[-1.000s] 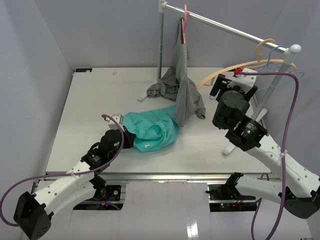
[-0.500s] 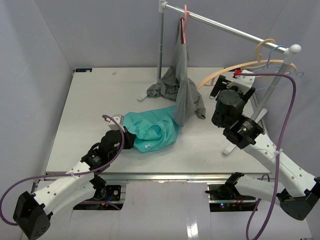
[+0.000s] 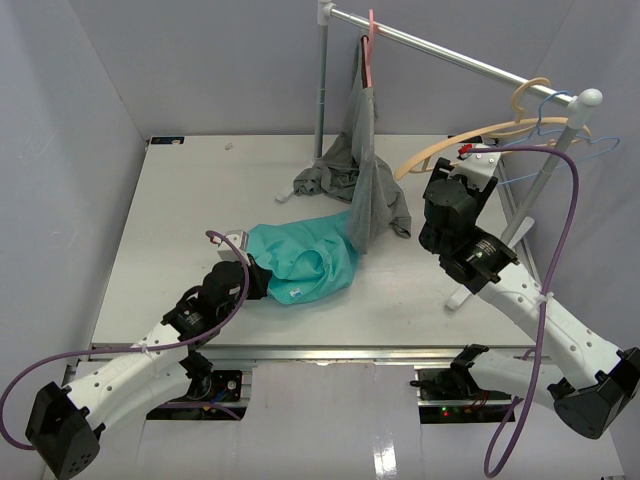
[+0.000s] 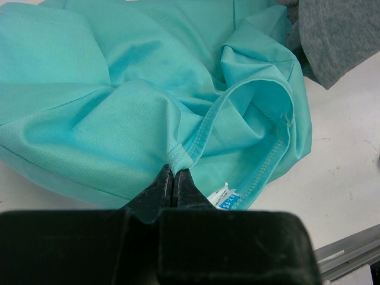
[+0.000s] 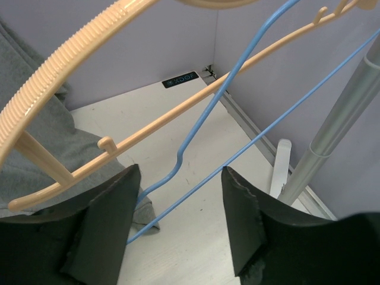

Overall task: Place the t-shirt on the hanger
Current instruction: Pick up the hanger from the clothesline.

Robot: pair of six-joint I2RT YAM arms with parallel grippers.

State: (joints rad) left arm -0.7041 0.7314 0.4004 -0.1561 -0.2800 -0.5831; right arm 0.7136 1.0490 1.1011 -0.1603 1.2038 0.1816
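Pinching a hem fold of the limp, soft teal-green cloth t-shirt (image 4: pixel 119 107), the left gripper (image 4: pixel 174 178) is clamped tight; the right gripper (image 5: pixel 180 178) stands spread astride the thin, probably slippery light-blue wire hanger (image 5: pixel 202 119).

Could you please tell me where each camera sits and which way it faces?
Top external: above and behind, looking down on the table; left arm and right arm show.
Left wrist: on the left arm, facing the t-shirt; left end effector shut on its hem.
Right wrist: on the right arm, facing the hanger; right end effector open.
Top external and left wrist share the t-shirt.
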